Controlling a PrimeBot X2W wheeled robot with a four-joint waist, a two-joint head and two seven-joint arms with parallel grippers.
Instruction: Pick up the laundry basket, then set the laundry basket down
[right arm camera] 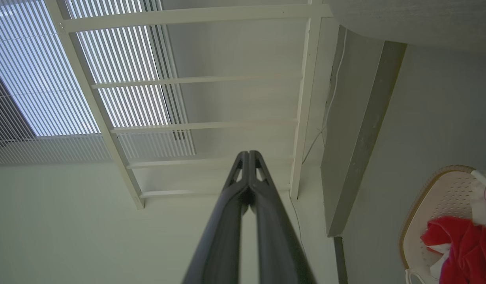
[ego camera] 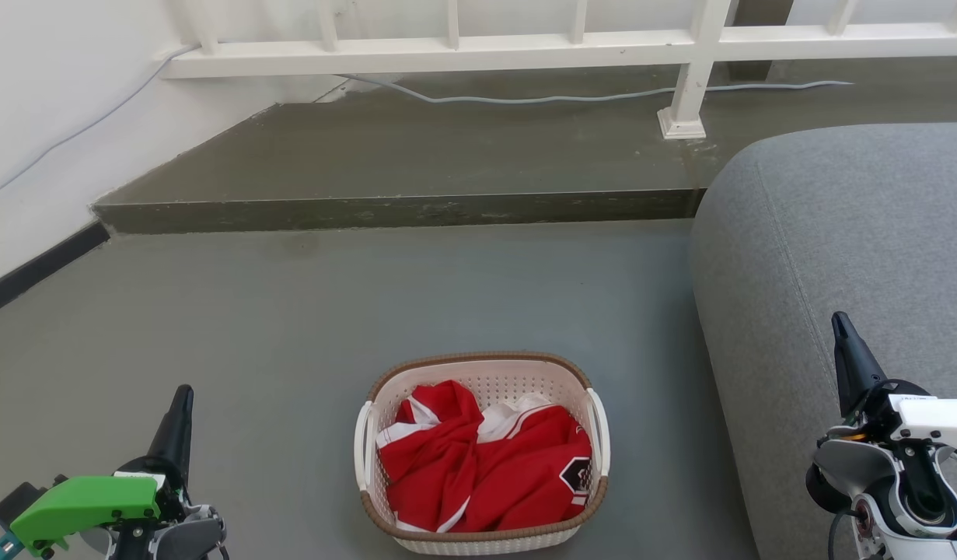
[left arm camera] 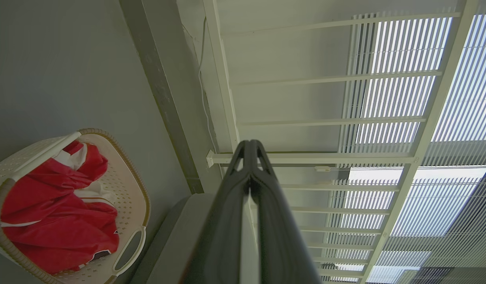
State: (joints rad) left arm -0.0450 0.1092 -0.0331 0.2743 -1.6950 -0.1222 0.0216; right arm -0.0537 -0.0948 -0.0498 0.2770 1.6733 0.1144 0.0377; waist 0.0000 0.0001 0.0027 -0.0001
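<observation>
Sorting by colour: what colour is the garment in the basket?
The garment is red with white trim; clearest in head view.

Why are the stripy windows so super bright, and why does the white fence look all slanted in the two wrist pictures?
Left wrist view: daylight behind the blinds washes out to glaring white, and the wide lens makes the railing slant and spread. Right wrist view: the same glare and slant, at the upper left. Head view: soft, even light with no glare, and the laundry basket looks sharp.

grey floor [ego camera: 291, 327] bears the laundry basket [ego camera: 494, 383] beside a grey sofa [ego camera: 836, 233].
</observation>
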